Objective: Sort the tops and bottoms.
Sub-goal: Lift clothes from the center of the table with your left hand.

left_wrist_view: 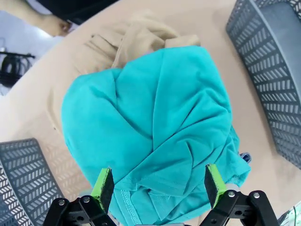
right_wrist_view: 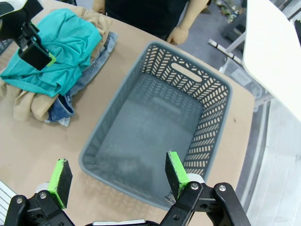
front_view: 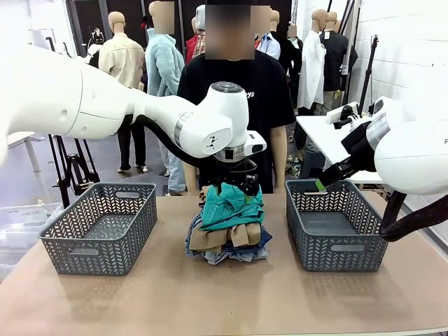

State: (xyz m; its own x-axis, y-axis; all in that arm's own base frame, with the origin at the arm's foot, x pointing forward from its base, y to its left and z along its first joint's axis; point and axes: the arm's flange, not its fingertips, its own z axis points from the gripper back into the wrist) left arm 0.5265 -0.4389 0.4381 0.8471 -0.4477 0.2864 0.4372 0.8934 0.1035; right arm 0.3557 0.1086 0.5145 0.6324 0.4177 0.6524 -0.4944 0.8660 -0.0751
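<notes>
Left pincer (left_wrist_view: 159, 184) gapes over teal top (left_wrist_view: 150, 113); right pincer (right_wrist_view: 117, 178), likewise released, apparently above basket (right_wrist_view: 214, 113).

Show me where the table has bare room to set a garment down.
Bare table runs along the near edge, and between the clothes pile and each basket: left basket, right basket. Both basket floors are bare. Crowded: the centre pile.

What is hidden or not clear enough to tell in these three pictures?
Front view: the denim bottoms lie under the teal top and tan shirt; their number is hidden.
Front view: the left arm covers most lettering on the person's black T-shirt.
Left wrist view: whether the left gripper touches the teal top is unclear.
Left wrist view: the picture's edge cuts off a grey basket.
</notes>
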